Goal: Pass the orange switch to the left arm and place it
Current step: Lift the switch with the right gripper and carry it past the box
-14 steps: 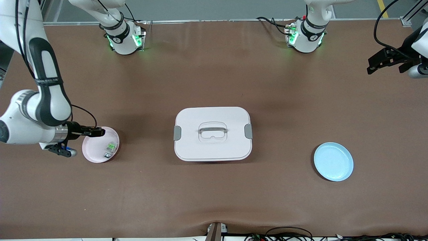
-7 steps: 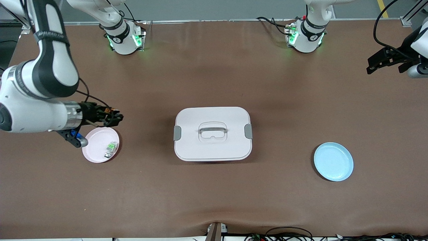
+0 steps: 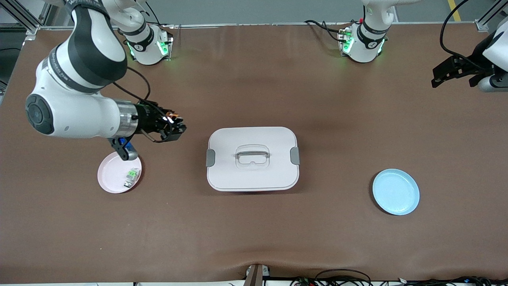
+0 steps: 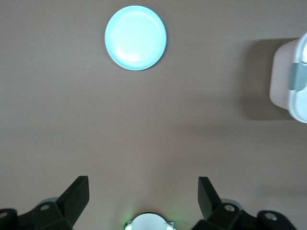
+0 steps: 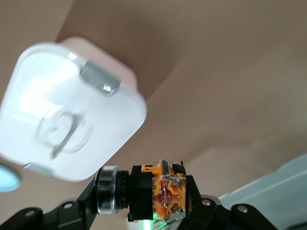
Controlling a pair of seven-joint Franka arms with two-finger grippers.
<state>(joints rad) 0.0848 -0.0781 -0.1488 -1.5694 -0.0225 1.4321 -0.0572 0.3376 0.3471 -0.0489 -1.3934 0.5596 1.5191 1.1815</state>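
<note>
Orange switch sits clamped in right jaws; left jaws gape wide.

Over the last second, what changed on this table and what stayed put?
The right gripper, shut on the orange switch, rose off the pink plate and swung toward the box. The left gripper hardly moved, fingers open. The box, the green switch and the blue plate stayed put.
</note>
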